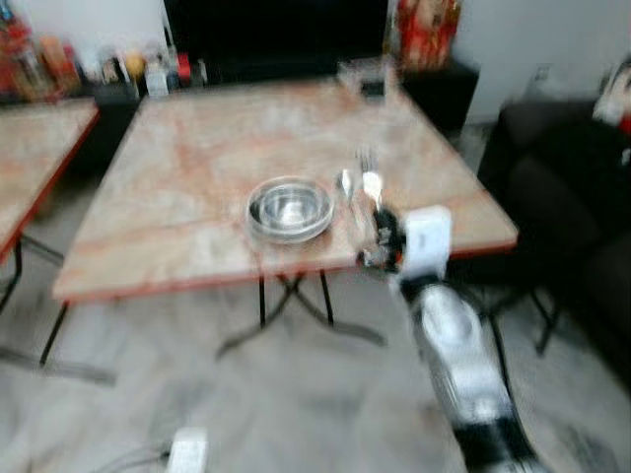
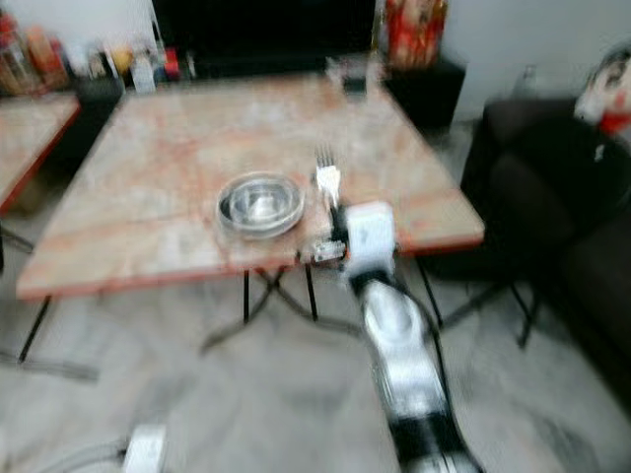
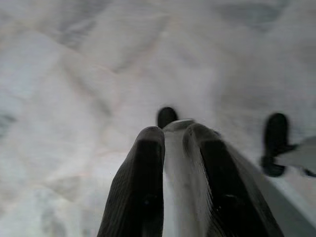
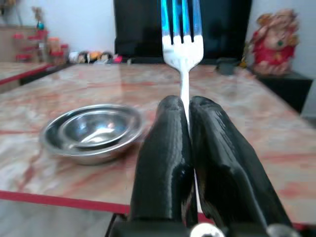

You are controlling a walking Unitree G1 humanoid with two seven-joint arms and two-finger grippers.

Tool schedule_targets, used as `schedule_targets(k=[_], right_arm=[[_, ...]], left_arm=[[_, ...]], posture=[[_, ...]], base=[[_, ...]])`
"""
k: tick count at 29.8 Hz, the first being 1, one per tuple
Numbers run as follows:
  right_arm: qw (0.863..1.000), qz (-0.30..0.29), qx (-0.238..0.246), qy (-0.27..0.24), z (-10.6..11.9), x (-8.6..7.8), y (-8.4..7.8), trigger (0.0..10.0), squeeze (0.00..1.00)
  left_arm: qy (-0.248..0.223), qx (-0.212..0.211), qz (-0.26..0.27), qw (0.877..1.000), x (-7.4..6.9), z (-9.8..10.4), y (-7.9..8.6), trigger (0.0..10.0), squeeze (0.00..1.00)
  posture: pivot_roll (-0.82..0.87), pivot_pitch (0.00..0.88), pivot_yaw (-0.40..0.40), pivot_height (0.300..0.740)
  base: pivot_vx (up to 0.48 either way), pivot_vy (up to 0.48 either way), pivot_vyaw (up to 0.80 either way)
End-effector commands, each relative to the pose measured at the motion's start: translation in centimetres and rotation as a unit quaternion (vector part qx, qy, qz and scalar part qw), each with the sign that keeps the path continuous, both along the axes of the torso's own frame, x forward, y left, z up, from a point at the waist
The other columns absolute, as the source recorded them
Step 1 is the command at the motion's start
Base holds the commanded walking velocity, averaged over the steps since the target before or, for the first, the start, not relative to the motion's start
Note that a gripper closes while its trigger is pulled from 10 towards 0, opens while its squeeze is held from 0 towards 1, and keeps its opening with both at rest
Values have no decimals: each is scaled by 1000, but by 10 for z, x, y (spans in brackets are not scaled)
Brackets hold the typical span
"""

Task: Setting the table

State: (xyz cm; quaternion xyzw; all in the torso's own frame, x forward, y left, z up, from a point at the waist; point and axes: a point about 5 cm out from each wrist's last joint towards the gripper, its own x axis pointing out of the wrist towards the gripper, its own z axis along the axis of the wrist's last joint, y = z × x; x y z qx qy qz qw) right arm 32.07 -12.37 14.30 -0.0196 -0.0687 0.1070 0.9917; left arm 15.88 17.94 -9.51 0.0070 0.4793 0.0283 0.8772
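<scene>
My right gripper point(image 4: 182, 106) is shut on the handle of a silver fork point(image 4: 181, 44), which stands upright with its tines up. It hovers at the near edge of the marble-patterned table point(image 1: 197, 158), just right of a steel bowl point(image 1: 289, 209) with a smaller bowl nested in it. The right arm reaches forward from the lower right, with its gripper point(image 2: 330, 241) at the table rim. My left gripper point(image 3: 177, 136) hangs over the pale floor. Its fingers are close together and hold nothing.
A second table point(image 1: 30, 148) stands at the left and a dark sofa point(image 1: 572, 217) at the right. Bottles point(image 1: 148, 69) and a glass container point(image 1: 367, 77) sit along the far edge. The white housing of my left gripper shows over the floor. The head views are blurred.
</scene>
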Motion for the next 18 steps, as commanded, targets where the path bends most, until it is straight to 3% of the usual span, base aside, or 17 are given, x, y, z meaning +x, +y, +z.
schedule_targets(k=[1, 5, 18], right_arm=[[1000, 13, 6, -13, 7, 1, 10, 10000, 0], [1000, 10, 7, -12, 7, 2, 10, 10000, 0], [1000, 3, 8, -14, 7, 4, 11, 10000, 0]], left_arm=[[-5, 15, 6, 1000, -1, 2, 14, 10000, 0], [-6, 16, 7, 1000, 1, 3, 16, 10000, 0], [-12, 16, 12, 1000, 7, 5, 17, 10000, 0]], posture=[[-117, 0, 41, 740], [-110, 0, 41, 740], [-106, 0, 50, 740]], base=[[0, 0, 0], [0, 0, 0], [415, 0, 0]])
